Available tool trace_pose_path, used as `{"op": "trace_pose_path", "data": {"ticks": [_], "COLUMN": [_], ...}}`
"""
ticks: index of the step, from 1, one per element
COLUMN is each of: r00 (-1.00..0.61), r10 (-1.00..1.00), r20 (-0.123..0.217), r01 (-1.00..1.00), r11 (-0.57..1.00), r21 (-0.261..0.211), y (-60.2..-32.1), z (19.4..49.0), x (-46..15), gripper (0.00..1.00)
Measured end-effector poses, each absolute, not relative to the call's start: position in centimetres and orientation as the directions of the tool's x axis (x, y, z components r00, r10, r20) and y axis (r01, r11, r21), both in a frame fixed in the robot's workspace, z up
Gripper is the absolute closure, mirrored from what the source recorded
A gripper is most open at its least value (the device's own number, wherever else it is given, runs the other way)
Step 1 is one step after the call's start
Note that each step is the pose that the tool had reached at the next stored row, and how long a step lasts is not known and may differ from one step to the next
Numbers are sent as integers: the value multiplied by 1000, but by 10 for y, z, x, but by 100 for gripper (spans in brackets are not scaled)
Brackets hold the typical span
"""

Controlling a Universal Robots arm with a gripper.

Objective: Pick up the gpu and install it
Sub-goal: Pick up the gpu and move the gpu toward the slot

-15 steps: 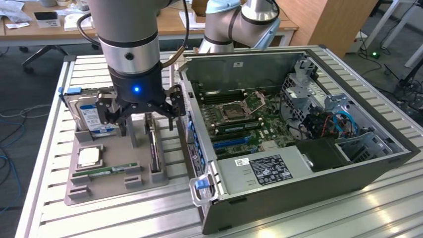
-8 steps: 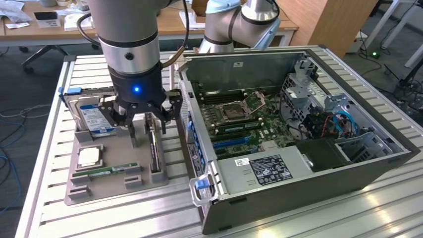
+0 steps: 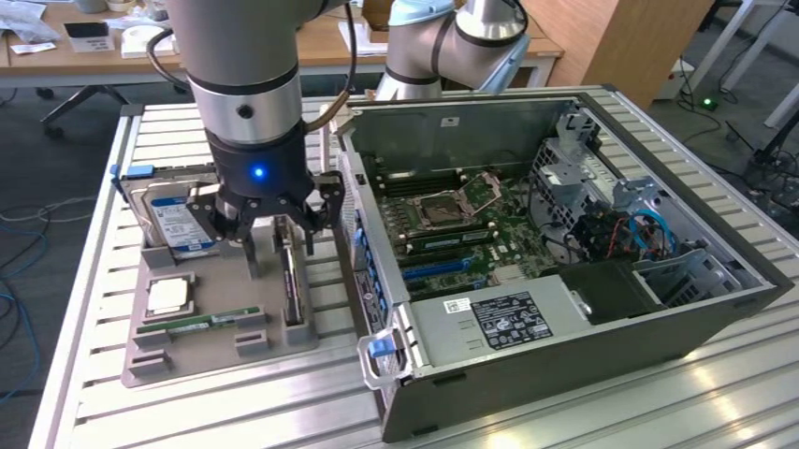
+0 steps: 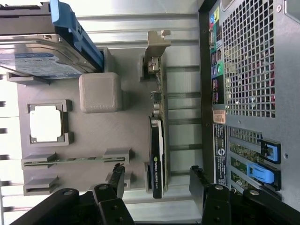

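Note:
The gpu stands on its edge in a slot of the grey holder tray, its silver bracket at the far end. In the wrist view the gpu shows its thin edge, with green board and black cooler. My gripper hangs straight over it, low above the tray. Its black fingers straddle the card, one on each side, with a clear gap to the card on both sides. The gripper is open and holds nothing.
The tray also carries a hard drive with a blue-white label, a CPU and a memory stick. An open computer case with its motherboard lies close on the exterior view's right. A second robot arm stands behind.

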State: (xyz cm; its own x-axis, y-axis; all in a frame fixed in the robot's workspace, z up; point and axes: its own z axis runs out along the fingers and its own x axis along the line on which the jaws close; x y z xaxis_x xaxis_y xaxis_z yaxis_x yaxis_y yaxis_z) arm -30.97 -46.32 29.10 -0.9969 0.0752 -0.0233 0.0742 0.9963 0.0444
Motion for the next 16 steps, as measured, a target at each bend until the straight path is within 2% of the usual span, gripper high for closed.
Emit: {"op": "trace_pose_path", "data": {"ticks": [16], "r00": [-997], "r10": [75], "r20": [-23], "r01": [74], "r11": [996], "r21": [45], "y": [-461], "z": [279], "x": [-304], "gripper": [33]}}
